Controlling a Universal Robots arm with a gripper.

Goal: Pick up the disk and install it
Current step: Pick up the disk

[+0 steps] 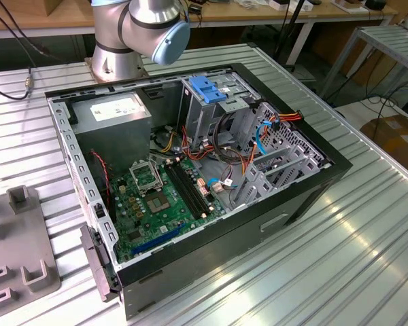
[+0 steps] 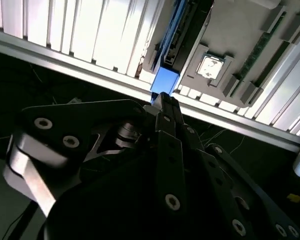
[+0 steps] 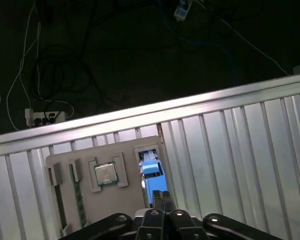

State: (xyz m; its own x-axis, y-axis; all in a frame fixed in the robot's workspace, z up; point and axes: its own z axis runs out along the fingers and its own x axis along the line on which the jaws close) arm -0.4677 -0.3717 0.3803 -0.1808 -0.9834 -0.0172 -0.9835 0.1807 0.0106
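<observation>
My hand (image 2: 162,100) points down at the edge of the desk (image 2: 90,30). Its black fingers (image 2: 170,145) are drawn together, tip against tip, and the linkage bars fan back from them toward the wrist. In both wrist views the tips line up with the near end of the blue bracket (image 2: 165,81) that frames the disk (image 2: 185,27). I cannot tell whether they touch or pinch it.

The disk stands on edge in a slot of the grey fixture plate (image 2: 230,30), its long side running away from my fingertips. In the first wrist view my hand (image 3: 162,196) covers the near end of the disk (image 3: 151,170). There the fixture plate (image 3: 120,150) also carries a square processor chip (image 3: 106,173) in a pocket just beside the disk, and a green memory stick (image 3: 79,200) further along. The plate lies on the ribbed aluminium desk (image 3: 230,150), close to its rim. Past the rim, a power strip (image 3: 42,117) and loose cables (image 3: 50,75) lie on the dark floor.

At the top of the exterior view, my arm (image 1: 143,27) rises from its base and leaves the frame. The open computer case (image 1: 258,234) fills the middle of that frame, with the green motherboard (image 1: 156,197), the grey power-supply box (image 1: 112,119) and a blue latch (image 1: 207,88) on the drive cage. A grey slotted fixture (image 1: 17,251) sits at the lower left, well apart from the case's drive cage.
</observation>
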